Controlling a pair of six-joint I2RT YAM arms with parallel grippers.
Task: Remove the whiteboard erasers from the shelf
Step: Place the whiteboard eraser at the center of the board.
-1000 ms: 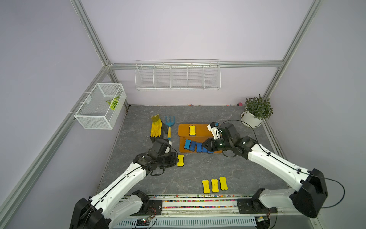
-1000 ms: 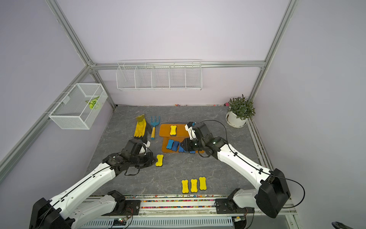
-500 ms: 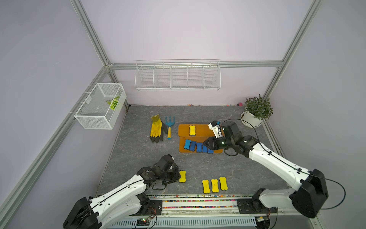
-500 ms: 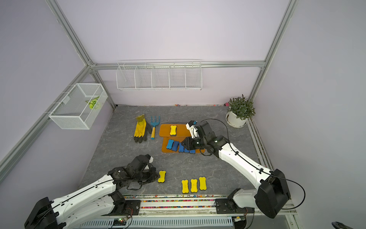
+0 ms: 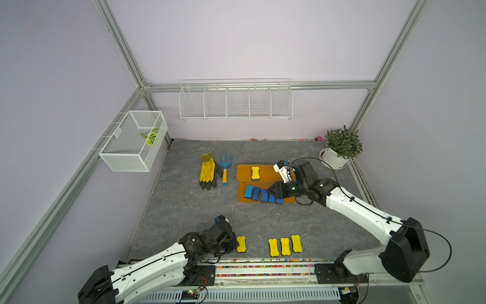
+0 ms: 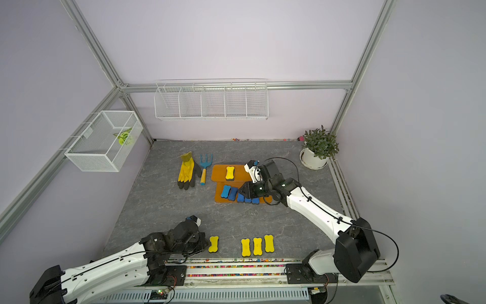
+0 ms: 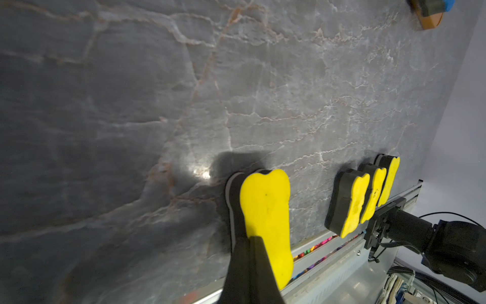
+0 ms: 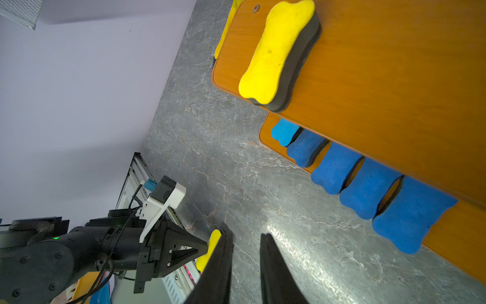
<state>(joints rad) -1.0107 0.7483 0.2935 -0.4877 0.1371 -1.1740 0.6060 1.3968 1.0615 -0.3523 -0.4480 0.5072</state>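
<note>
One yellow-topped eraser (image 5: pixel 255 173) (image 8: pixel 276 52) lies on the upper tier of the orange-brown shelf (image 5: pixel 268 171). Several blue erasers (image 5: pixel 263 195) (image 8: pixel 363 189) stand in a row on the lower tier. My right gripper (image 5: pixel 271 191) (image 8: pixel 246 235) hovers over that row's right half, open, with nothing between its fingers. Three yellow erasers (image 5: pixel 285 246) (image 7: pixel 368 194) lie side by side near the table's front edge. Left of them lies another yellow eraser (image 5: pixel 241 244) (image 7: pixel 265 210). My left gripper (image 5: pixel 234 243) (image 7: pixel 252 238) is shut, its tips lying against that eraser's left side.
A yellow glove (image 5: pixel 207 171) and a blue hand rake (image 5: pixel 225 165) lie left of the shelf. A potted plant (image 5: pixel 339 150) stands at the back right. A white wire rack (image 5: pixel 235 101) hangs on the back wall, a mesh basket (image 5: pixel 134 140) on the left. The arms' rail (image 5: pixel 263 265) runs along the front.
My left arm has pulled back toward the front edge, and the yellow eraser at its tips has come along. The right gripper has barely shifted over the blue erasers.
</note>
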